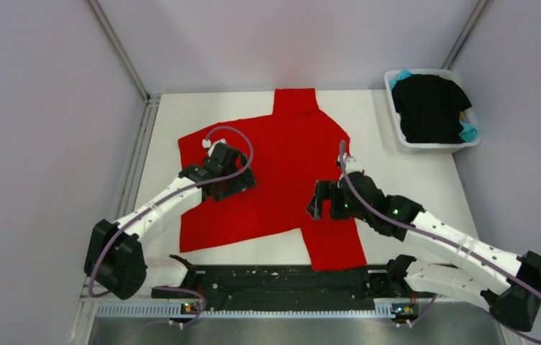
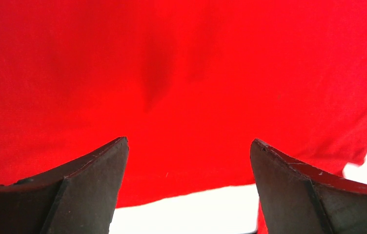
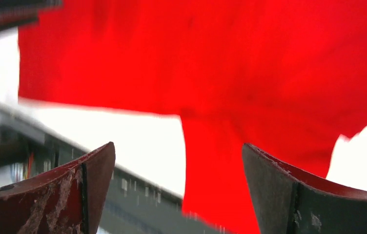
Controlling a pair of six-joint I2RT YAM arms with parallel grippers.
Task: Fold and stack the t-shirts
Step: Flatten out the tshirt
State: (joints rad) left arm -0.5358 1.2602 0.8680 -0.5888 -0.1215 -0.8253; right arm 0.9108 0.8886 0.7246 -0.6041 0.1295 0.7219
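The red shirt [image 1: 282, 158] lies spread flat in the middle of the table [image 1: 411, 187], turned sideways, with one sleeve pointing to the far edge and the other to the near edge. The left gripper [image 1: 242, 181] hangs over the shirt's left part. Its wrist view shows the jaws wide apart with nothing between them, only red cloth below. The right gripper [image 1: 318, 201] is over the shirt's right side, by the near sleeve, also spread wide and holding nothing. At the far right corner, a white tub [image 1: 393, 118] holds the black shirt [image 1: 429, 108], with the teal shirt [image 1: 469, 132] peeking out beneath it.
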